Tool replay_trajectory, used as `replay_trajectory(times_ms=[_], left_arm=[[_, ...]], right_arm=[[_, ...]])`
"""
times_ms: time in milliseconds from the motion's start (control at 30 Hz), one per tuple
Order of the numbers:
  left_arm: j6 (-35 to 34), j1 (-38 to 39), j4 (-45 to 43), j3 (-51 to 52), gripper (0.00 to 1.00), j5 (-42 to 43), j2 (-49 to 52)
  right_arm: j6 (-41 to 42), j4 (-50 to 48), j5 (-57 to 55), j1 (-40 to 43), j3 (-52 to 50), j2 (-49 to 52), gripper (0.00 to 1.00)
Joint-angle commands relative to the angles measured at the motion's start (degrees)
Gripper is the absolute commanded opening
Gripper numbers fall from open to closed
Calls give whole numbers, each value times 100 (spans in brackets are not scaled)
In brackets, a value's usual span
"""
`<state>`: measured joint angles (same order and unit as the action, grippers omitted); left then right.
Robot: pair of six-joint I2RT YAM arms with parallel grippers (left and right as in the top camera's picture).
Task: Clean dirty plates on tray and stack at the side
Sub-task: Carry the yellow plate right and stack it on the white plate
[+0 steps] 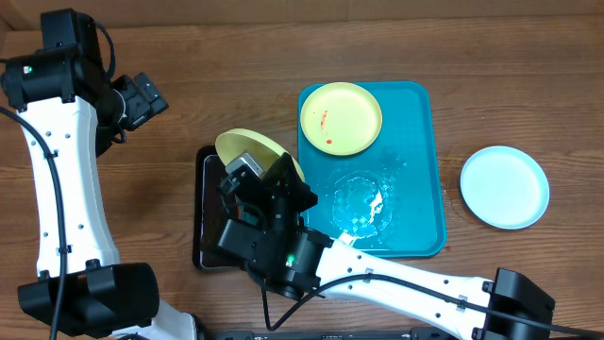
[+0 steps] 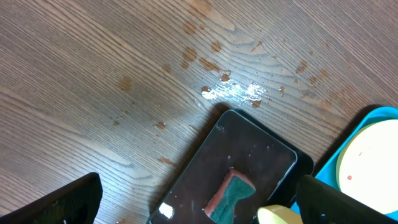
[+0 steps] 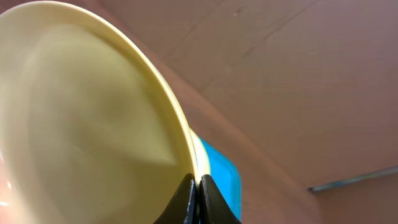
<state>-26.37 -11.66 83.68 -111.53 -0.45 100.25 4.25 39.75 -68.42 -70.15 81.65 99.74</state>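
Plainly the work centres on the pale yellow-green round plate (image 1: 247, 148), which hangs tilted on edge above the black rectangular tray (image 1: 205, 203), just left of the turquoise rectangular plastic tray (image 1: 429, 161). The right gripper (image 3: 197, 199) is clamped tight on the plate's rim, its two fingers pinching a thin lip and nothing else. That is a narrow hold, so I judge the plate could swivel or slip if pressed hard.

The green and reddish sponge (image 2: 229, 194) lies in the black tray under the plate. The step looks like stacking. To do it well, carry the plate to the right and set it flat onto the pale round plate there.

On the turquoise tray's far end sits a second yellow-green plate (image 1: 341, 118) with red smears; a puddle of water (image 1: 363, 203) shines nearer. A pale whitish-blue round plate (image 1: 504, 186) rests on the wooden table (image 1: 236, 57) to the right, likely the stacking place. The left gripper (image 1: 143, 94) hovers at far left, spread wide and empty.
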Motion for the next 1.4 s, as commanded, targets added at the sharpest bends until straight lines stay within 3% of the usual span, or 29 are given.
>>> replay_trajectory(times_ms=[0,100,267,367,500,733,900,1200,1367], left_arm=[[111,7,9,-76,100,-11,-59],[111,9,11,-76,100,-11,-59],[111,7,11,-76,100,-11,-59],[111,7,11,-76,100,-11,-59],[111,7,9,-76,100,-13,-59],[111,7,11,-76,100,-11,-59],[111,7,11,-76,100,-11,-59],[111,7,11,-76,100,-11,-59],[111,7,11,-76,100,-11,-59]], right_arm=[[866,61,1134,369,129,-105,4],[1008,157,2859,984,142,-105,4],[1679,1150,4996,2459,820,-232,4],[1676,1604,7071,3668,1329,-374,4],[1764,1908,8345,5219,1508,-468,4],[2129,3016,8126,7860,1486,-251,4],[2100,3388,7941,9252,896,-144,4],[2090,2317,7632,10585,-1467,-144,4],[2090,2035,7593,10762,-1705,-146,4]])
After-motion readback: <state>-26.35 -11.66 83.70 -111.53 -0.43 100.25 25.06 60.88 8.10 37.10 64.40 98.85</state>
